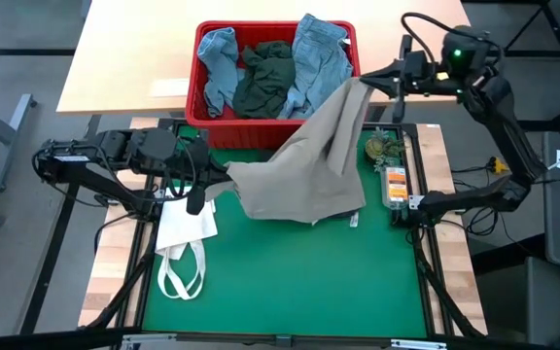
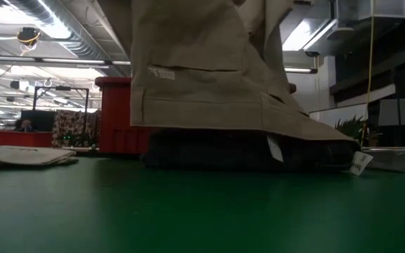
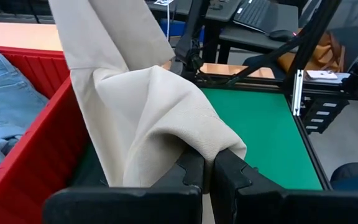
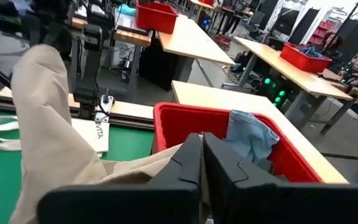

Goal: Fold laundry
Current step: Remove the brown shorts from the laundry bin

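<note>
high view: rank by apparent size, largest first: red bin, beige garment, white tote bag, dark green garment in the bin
1. Red bin
2. Beige garment, close to the bin in spread, so the order of these two is unsure
3. White tote bag
4. Dark green garment

beige garment (image 2: 209, 77) hanging, hem above green mat (image 2: 188, 211)

Open green mat (image 1: 290, 282) fills the table's near half, offering clear passage. The beige garment (image 1: 309, 165) hangs stretched across the middle, blocking the way to the red bin (image 1: 194, 92); a white tote (image 1: 185, 233) occupies the left edge.
</note>
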### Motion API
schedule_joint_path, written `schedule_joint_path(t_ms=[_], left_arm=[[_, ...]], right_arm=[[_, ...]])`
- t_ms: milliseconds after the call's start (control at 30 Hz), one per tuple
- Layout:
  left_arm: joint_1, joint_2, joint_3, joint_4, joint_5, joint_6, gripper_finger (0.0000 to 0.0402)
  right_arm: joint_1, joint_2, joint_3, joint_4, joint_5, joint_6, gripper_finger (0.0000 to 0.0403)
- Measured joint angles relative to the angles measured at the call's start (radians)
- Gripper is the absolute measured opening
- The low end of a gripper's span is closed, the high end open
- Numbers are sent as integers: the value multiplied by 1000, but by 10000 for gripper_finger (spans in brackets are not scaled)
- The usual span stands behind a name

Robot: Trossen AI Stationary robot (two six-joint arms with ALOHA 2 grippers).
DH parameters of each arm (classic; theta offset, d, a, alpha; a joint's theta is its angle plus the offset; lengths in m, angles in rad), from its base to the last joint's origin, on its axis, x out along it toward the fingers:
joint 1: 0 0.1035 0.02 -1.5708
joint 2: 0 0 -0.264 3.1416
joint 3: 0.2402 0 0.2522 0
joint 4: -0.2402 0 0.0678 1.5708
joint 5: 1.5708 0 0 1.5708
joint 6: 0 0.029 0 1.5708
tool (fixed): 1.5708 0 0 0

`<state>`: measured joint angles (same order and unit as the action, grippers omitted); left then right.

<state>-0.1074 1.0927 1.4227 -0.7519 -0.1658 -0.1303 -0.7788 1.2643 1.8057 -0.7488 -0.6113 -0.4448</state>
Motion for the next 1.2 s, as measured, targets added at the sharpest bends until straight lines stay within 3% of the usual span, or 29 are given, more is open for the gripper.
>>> schedule_joint_path(t_ms=[200, 400, 600, 867, 1000, 1200], left_arm=[[0, 0, 0, -16, 0, 1, 1], [0, 6, 0, -21, 0, 1, 4], [0, 20, 1, -20, 0, 1, 4], [2, 52, 1, -7, -20, 2, 5], [2, 63, 1, -8, -33, 2, 5], [2, 73, 1, -9, -34, 2, 6]], right_arm=[[0, 49, 0, 9, 2, -9, 100], [0, 57, 0, 161, 9, -35, 176], [0, 40, 0, 274, 9, -120, 198], [137, 41, 0, 158, 34, -205, 199], [288, 49, 0, -7, 199, -220, 199], [570, 118, 0, -258, 640, -211, 199]])
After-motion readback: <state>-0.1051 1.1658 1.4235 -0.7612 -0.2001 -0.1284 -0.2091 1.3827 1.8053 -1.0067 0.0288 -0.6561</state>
